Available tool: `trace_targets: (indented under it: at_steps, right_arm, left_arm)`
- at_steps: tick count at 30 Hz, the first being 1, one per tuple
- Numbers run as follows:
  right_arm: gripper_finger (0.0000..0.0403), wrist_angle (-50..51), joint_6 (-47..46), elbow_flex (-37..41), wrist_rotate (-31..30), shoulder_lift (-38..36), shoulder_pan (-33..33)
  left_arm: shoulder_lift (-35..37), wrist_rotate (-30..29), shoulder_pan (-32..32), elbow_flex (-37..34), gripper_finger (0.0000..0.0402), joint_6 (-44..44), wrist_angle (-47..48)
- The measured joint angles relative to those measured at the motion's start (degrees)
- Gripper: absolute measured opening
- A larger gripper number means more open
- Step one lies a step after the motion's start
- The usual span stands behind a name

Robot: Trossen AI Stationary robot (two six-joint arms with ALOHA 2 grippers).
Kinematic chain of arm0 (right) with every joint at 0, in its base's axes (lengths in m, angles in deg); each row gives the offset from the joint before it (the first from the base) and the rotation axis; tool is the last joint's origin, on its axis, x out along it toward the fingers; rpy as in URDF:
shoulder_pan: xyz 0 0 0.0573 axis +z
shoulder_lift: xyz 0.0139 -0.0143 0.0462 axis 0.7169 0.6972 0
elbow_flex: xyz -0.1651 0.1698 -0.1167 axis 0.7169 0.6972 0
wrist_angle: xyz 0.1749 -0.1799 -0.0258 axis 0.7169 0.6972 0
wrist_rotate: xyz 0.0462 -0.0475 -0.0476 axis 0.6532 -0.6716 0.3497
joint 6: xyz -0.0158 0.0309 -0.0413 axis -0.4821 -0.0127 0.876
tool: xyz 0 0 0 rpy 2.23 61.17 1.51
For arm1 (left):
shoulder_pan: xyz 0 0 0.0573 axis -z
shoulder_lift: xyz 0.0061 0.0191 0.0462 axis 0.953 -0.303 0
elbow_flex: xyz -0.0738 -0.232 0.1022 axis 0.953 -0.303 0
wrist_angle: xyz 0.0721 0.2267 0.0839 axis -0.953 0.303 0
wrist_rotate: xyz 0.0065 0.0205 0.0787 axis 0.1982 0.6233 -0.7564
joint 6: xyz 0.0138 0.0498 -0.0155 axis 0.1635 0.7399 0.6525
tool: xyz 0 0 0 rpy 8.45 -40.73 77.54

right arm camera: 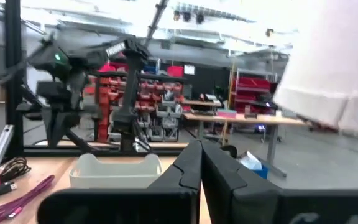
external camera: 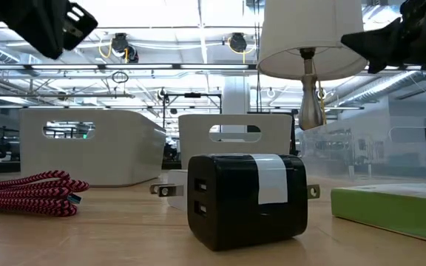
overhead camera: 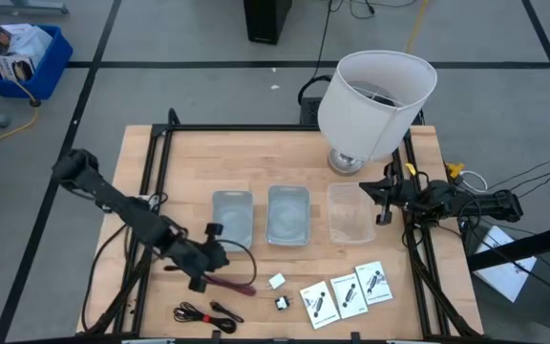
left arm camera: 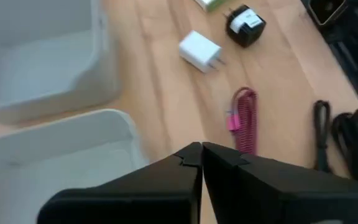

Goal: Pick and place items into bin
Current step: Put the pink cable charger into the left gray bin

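My left gripper [overhead camera: 208,252] [left arm camera: 201,154] is shut and hovers above the table by the left bin's [overhead camera: 232,218] near edge, touching nothing. The dark red coiled cable [overhead camera: 232,285] [left arm camera: 244,118] lies flat just beyond it. The black-and-red cable [overhead camera: 208,313] [left arm camera: 344,134] lies near the front edge. The white block [overhead camera: 277,281] [left arm camera: 199,50] and the black block [overhead camera: 283,303] [external camera: 246,196] rest on the wood. Three white cards [overhead camera: 348,292] lie flat in a row to their right. My right gripper [overhead camera: 385,196] [right arm camera: 201,152] waits shut beside the right bin [overhead camera: 350,210].
Three bins stand side by side mid-table, with the middle bin [overhead camera: 288,214] between the other two. The big white lampshade [overhead camera: 375,100] on its metal base [overhead camera: 347,161] stands at the far right corner. A black frame [overhead camera: 151,162] borders the tabletop.
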Motion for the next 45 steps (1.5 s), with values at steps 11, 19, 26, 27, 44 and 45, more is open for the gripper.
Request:
trace_targets:
  at_steps: [11,19,26,27,44,45]
  right_arm:
    - [0.0052,11.86,-2.01,-4.37,8.66,0.02,0.02]
    - [0.0076,12.04,-1.84,-4.60,8.66,0.00,0.02]
    - [0.0083,11.86,-1.84,-4.62,8.65,0.00,0.02]
    - [0.0082,11.88,-1.84,-4.62,8.65,0.00,0.02]
    - [0.0083,12.16,-3.30,-4.71,8.66,0.00,0.02]
    - [0.0083,12.27,-3.28,-4.71,8.66,0.00,0.02]
  left_arm:
    - [-10.41,1.90,1.94,0.02,0.0159,-6.42,-12.30]
    - [-16.06,6.05,4.34,0.02,0.0210,-16.15,-12.54]
    - [-19.56,5.66,5.55,0.02,0.0212,-15.86,-9.60]
    - [-19.97,5.57,5.59,0.02,0.0212,-15.88,-8.91]
    - [-22.81,5.47,6.27,0.02,0.0121,-10.87,-10.81]
    - [-22.48,5.84,6.22,-0.04,0.0093,-10.31,-10.85]
